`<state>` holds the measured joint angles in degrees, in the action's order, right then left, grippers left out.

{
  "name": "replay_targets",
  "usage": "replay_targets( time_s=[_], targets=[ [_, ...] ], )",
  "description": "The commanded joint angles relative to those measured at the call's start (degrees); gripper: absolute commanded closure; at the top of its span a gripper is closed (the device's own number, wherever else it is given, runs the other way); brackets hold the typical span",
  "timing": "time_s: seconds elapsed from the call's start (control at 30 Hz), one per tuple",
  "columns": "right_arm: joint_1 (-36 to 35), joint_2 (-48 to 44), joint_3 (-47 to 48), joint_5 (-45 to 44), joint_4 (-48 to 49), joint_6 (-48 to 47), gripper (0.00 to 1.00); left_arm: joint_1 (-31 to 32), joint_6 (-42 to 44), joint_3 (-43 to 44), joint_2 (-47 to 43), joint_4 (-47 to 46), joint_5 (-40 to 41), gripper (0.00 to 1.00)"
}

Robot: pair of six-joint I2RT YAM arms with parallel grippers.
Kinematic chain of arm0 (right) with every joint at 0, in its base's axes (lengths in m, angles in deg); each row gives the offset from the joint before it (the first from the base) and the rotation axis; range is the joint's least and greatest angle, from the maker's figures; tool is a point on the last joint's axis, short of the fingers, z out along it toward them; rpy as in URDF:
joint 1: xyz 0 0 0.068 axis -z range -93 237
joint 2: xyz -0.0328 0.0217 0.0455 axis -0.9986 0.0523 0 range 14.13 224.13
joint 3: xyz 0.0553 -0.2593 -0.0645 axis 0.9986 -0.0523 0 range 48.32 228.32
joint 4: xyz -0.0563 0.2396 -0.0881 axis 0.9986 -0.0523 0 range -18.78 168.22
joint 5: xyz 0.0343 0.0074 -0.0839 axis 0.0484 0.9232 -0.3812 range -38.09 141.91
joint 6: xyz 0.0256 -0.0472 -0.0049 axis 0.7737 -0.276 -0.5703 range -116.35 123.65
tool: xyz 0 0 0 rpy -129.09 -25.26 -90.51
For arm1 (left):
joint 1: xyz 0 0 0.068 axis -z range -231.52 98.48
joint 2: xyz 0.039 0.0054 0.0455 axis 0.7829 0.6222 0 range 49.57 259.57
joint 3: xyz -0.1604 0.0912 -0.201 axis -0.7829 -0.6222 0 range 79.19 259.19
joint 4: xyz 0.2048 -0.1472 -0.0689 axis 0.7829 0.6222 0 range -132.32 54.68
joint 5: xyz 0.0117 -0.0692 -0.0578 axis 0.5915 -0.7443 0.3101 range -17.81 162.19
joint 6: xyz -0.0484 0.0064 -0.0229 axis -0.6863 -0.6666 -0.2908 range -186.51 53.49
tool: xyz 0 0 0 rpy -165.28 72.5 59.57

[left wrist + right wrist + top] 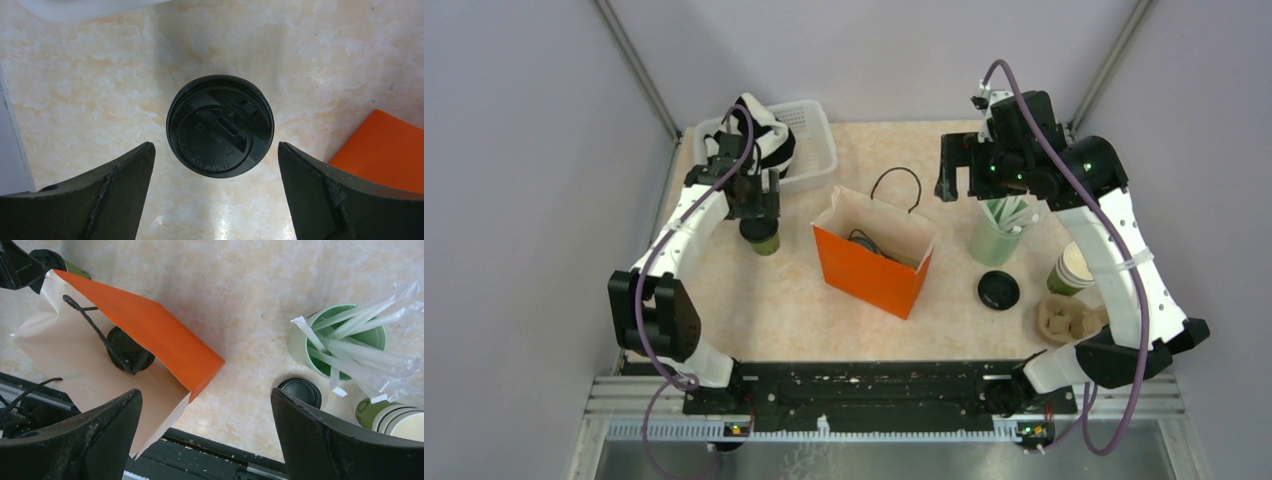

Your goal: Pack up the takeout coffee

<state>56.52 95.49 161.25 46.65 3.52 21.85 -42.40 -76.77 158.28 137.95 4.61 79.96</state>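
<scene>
Both hands released: left hand (215, 145) hovers over lidded cup (765, 240) standing on bench (774, 300) beside orange bag (869, 270); right hand (206, 391) hangs beside bag. Hazard: off-centre closing may tip cup or dislodge lid (220, 127).

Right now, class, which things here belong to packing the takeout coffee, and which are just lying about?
For the job: lidded cup; bag; what looks like a second lidded cup inside it.
Lying about: straw tumbler; loose lid; cup stack; carrier; basket.
</scene>
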Motion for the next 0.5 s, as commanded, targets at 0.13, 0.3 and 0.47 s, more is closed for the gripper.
replay_targets(
  time_s=[0.13,0.3,0.47],
  targets=[
    [0.0,-1.2,0.8,1.6,2.1,-0.3,0.01,-0.2,1.3,-0.1,1.5,-1.7,-0.8,0.02],
    [0.0,-1.2,0.5,1.6,2.4,-0.7,0.01,-0.3,1.4,-0.7,2.3,-1.8,-1.0,0.08],
    [0.0,-1.1,0.2,1.9,2.7,-0.9,0.01,-0.3,1.3,0.4,4.2,-0.6,-1.4,0.18]
  ],
)
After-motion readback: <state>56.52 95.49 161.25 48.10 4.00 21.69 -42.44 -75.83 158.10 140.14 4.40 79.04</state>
